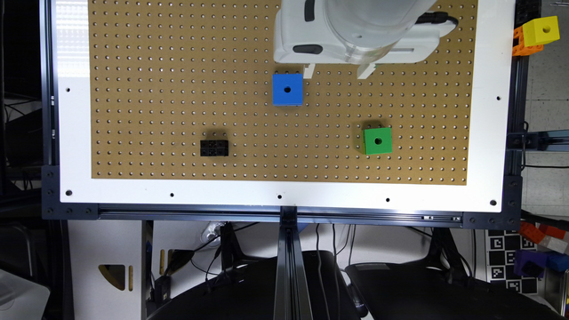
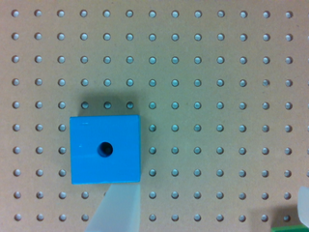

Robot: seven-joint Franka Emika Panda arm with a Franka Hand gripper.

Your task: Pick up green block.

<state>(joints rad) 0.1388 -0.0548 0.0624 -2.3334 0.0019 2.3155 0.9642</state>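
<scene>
In the exterior view, the green block (image 1: 378, 141) is sitting flat on the brown pegboard (image 1: 178, 89) of the desk (image 1: 489, 133), toward the exterior view's right, with the round dark hole in its top face showing. Nothing is touching it. The blue cube (image 1: 287, 89) is lying well apart from it, nearer the middle of the board, and the flat black studded brick (image 1: 214, 148) is resting further toward the exterior view's left. The white arm is hanging over the upper part of the board, and the gripper (image 1: 338, 71) is hovering there with two pale fingertips (image 1: 309, 71) poking out below its body; one tip is standing just beside the blue cube's upper corner, the other is pointing down toward the open board above the green block. A yellow cube (image 1: 541, 30) is perching on an orange piece off the board at the exterior view's upper right.

In the wrist view, the camera is looking straight down on the pegboard (image 2: 217, 72). The blue cube (image 2: 105, 149) is lying under it, and one blurred white finger (image 2: 116, 210) is overlapping the cube's near edge. The second finger (image 2: 303, 208) is showing at the frame's far edge, so the jaws are standing wide apart and gripping nothing. A sliver of the green block (image 2: 288, 229) is peeking in by that second finger.
</scene>
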